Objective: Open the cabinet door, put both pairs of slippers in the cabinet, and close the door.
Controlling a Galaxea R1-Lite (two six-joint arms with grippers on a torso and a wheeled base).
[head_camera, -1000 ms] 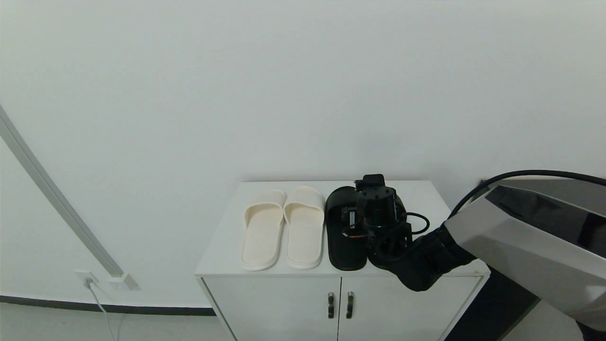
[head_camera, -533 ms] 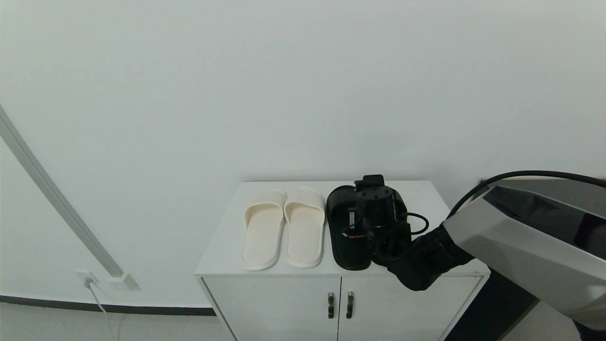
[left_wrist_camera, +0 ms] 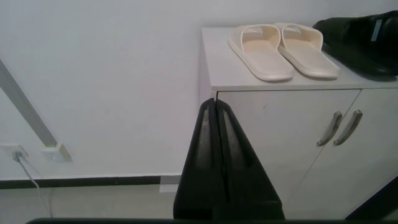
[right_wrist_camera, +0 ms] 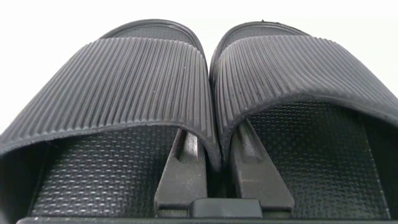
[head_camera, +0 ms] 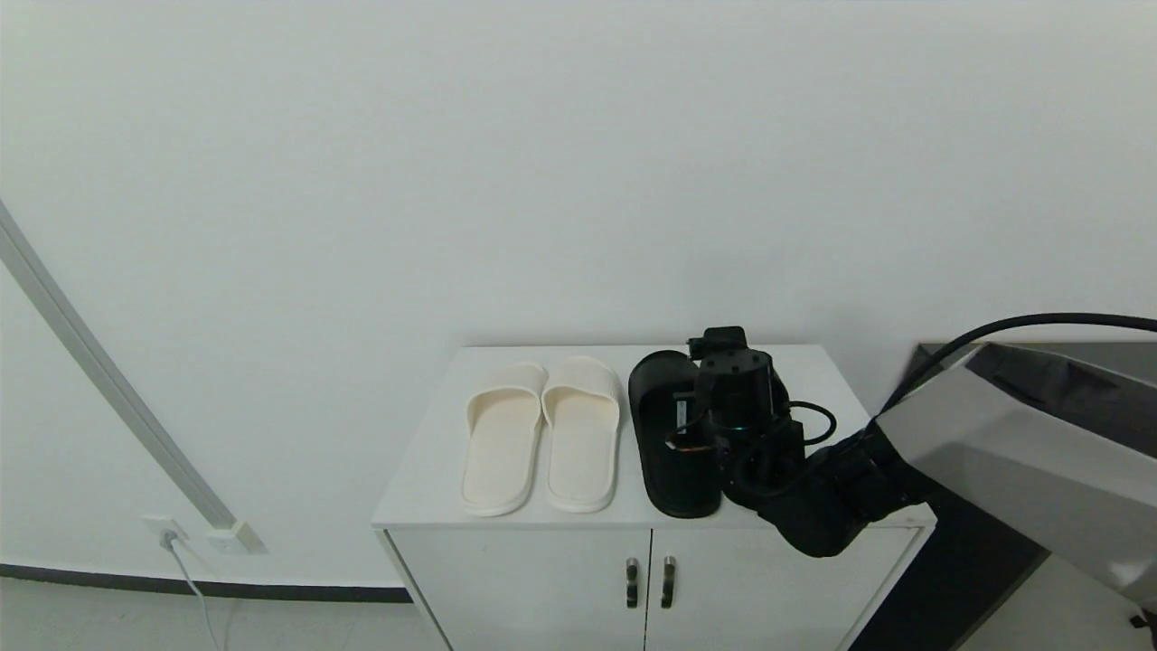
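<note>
**Gripping the black pair on the cabinet top**

Black slippers: one pair, side by side on the right part of the cabinet top, toes to the far wall, the heel of the left one at the near edge. Whether the soles rest on the top or hang just above it, cannot tell.

Right gripper: over the black pair, one finger under each ribbed strap, the jaws clamped on the two inner side walls pressed together between them.

Cream slippers: one pair, flat on the cabinet top just left of the black pair, toes to the far wall, touching each other.

Cabinet doors: two, white, both closed, the handles side by side at the middle seam.

Left gripper: low, near and left of the cabinet's left front corner, jaws pressed together, holding nothing.

Wall socket: low on the wall, well left of the cabinet, a cable hanging from it.
</note>
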